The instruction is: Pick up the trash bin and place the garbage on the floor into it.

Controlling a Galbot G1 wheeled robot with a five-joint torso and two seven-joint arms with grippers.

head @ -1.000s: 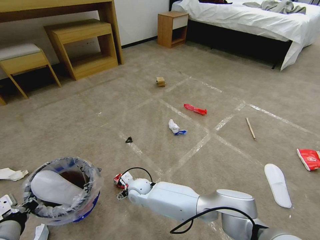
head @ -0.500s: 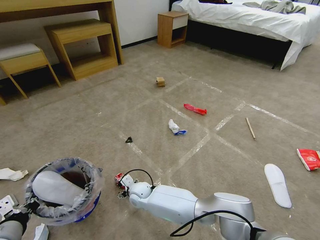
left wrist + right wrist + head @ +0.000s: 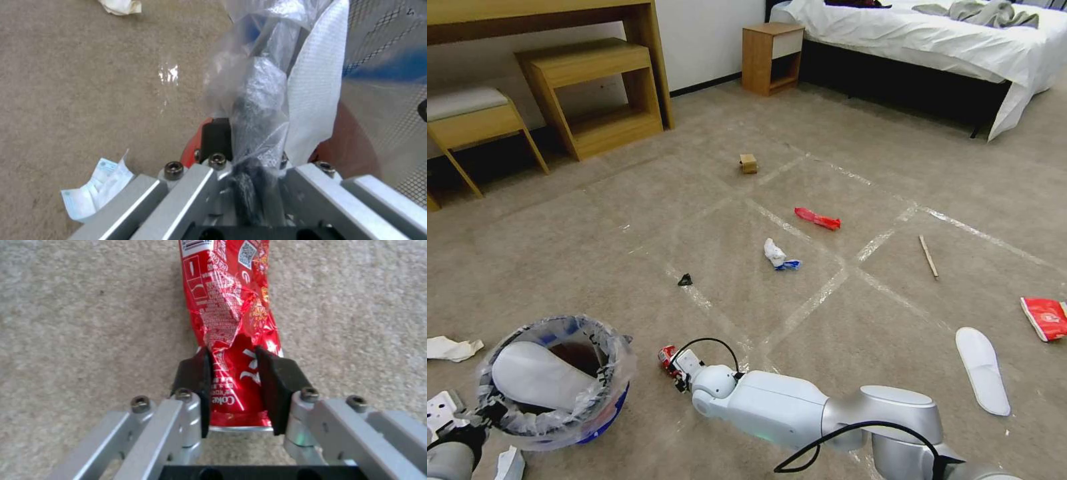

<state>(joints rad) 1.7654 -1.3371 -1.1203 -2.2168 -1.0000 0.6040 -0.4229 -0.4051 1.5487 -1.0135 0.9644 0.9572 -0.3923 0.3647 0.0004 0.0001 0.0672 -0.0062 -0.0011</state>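
**Can being gripped beside the bin**

The can point(image 3: 231, 340) is lying on the floor point(image 3: 627, 220), just right of the bin point(image 3: 554, 380), with the right tool point(image 3: 232, 386) pinching its base. The left tool point(image 3: 249, 186) is clamping the bin's bagged rim, one slipper point(image 3: 537, 377) inside. Next, likely lifting the can over the bin's mouth.

I see the floor point(image 3: 627, 200), beige carpet crossed by shiny tape strips. On it, far out, sits a tan box point(image 3: 748, 163); nearer lie a red wrapper point(image 3: 818, 219), a white paper wad point(image 3: 776, 255), a black scrap point(image 3: 685, 280) and a thin stick point(image 3: 928, 256). At right lie a red packet point(image 3: 1046, 317) and a white slipper point(image 3: 982, 369). Crumpled paper point(image 3: 450, 348) lies at near left.
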